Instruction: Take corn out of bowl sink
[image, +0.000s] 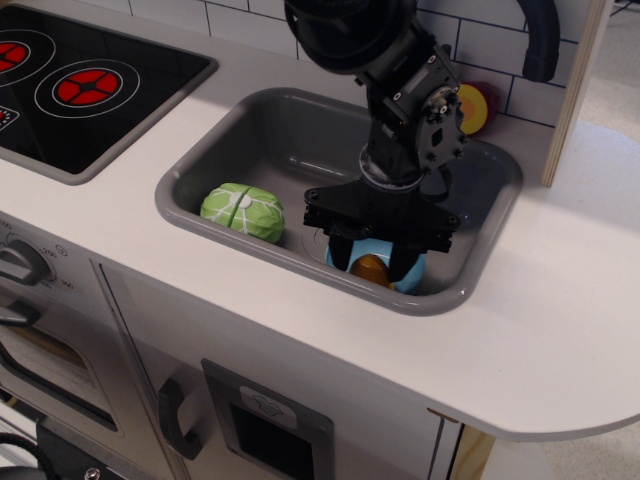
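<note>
Two fingers of tool (372, 262) spread, straddling corn (370, 268) in bowl (408, 276), sink (250, 140); seemingly poised for pinch.

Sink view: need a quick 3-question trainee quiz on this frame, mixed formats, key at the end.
1. True or false: the corn lies inside the bowl.
2. Multiple choice: where is the gripper? A) over the stovetop B) lowered over the bowl in the sink C) beside the cabbage toy D) on the countertop
3. Fill in: the round yellow-and-red disc sits behind the sink, against the ____ wall.

Key: 1 true. 2 B; its fingers reach down on either side of the corn, but whether they grip it cannot be told. 3 tiled.
</note>
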